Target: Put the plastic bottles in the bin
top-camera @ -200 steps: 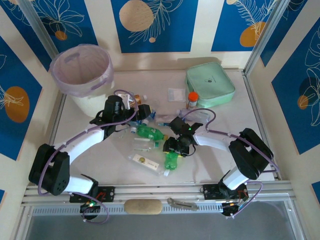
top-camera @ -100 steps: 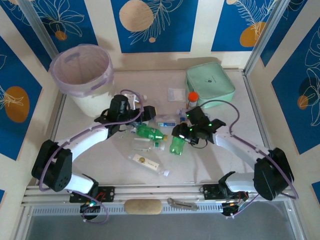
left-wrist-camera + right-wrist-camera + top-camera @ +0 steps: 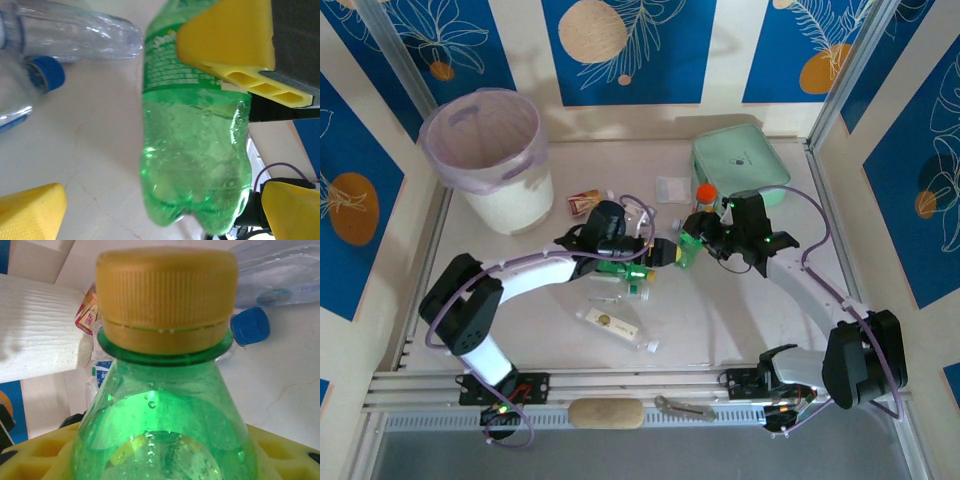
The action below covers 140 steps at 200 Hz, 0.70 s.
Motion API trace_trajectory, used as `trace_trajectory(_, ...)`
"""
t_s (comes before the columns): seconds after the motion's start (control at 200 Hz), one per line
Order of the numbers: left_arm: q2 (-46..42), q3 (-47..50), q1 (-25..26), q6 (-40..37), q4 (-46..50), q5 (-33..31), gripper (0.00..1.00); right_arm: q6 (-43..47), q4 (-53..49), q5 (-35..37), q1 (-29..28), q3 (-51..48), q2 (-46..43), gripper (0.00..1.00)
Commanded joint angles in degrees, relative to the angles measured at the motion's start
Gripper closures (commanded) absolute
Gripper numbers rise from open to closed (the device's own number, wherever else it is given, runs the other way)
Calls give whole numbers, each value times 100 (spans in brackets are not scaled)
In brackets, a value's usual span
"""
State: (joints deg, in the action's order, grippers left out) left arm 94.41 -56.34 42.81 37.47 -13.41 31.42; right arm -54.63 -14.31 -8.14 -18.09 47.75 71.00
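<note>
Four plastic bottles are counted on the table from overhead. Two are green: one green bottle [image 3: 689, 250] right of centre and a second green bottle [image 3: 624, 270] at centre. Two are clear: one clear bottle [image 3: 612, 321] and another clear bottle [image 3: 604, 296]. One red-brown packet [image 3: 583, 202] is seen. Others may be hidden beneath the arms. Also counted are one white bin [image 3: 510, 205], one mint-green case [image 3: 740, 170], one orange-capped jar [image 3: 705, 195] and one small white packet [image 3: 672, 188].

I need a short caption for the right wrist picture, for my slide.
Right gripper holds a green bottle with a yellow cap; clear bottles lie behind.
</note>
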Motion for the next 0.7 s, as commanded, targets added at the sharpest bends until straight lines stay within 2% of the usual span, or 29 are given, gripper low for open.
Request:
trace_trajectory(0.0, 180, -339, 75, 32, -367, 372, 0, 57, 173, -296, -24, 266, 36, 48)
trace_trajectory(0.135, 292, -478, 110, 4, -377, 465, 1, 27, 192, -302, -85, 245, 10, 49)
trace_trajectory(0.545, 554, -624, 199, 138, -505, 743, 16, 17, 292, -331, -151, 215, 19, 49)
trace_trajectory(0.62, 569, -633, 209, 147, -505, 751, 22, 31, 297, -320, -151, 208, 19, 49)
trace_trajectory(0.695, 578, -642, 204, 148, -505, 769, 35, 39, 287, -315, -153, 199, 1, 49)
